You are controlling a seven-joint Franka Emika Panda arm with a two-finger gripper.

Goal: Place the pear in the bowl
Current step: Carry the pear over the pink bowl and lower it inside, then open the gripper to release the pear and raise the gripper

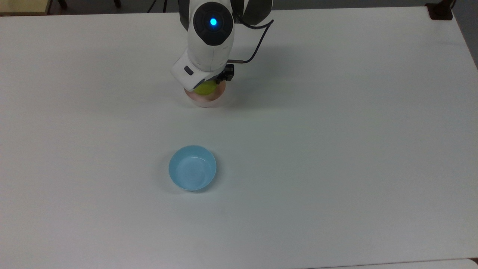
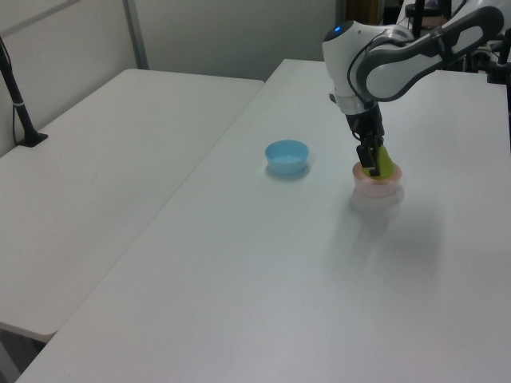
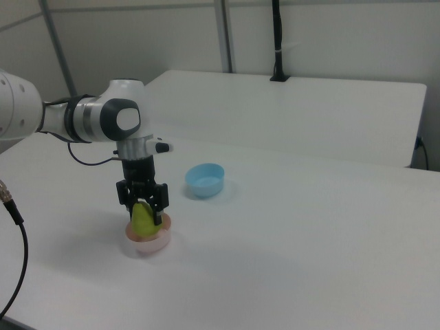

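The yellow-green pear (image 1: pixel 206 89) (image 2: pixel 382 163) (image 3: pixel 143 218) hangs upright with its lower part inside the pale pink bowl (image 1: pixel 204 100) (image 2: pixel 375 183) (image 3: pixel 148 241). My gripper (image 3: pixel 143 210) (image 2: pixel 373 162) (image 1: pixel 209 83) is shut on the pear, its dark fingers on either side of the fruit's narrow upper half. In the top view the arm's white wrist covers most of the bowl and pear. Whether the pear touches the bowl's floor is hidden.
A light blue bowl (image 1: pixel 192 167) (image 2: pixel 287 156) (image 3: pixel 205 179) stands apart from the pink one on the white table (image 1: pixel 336 130). A second white table (image 2: pixel 104 152) adjoins it in the left view's left. A black cable (image 3: pixel 14 227) trails from the arm.
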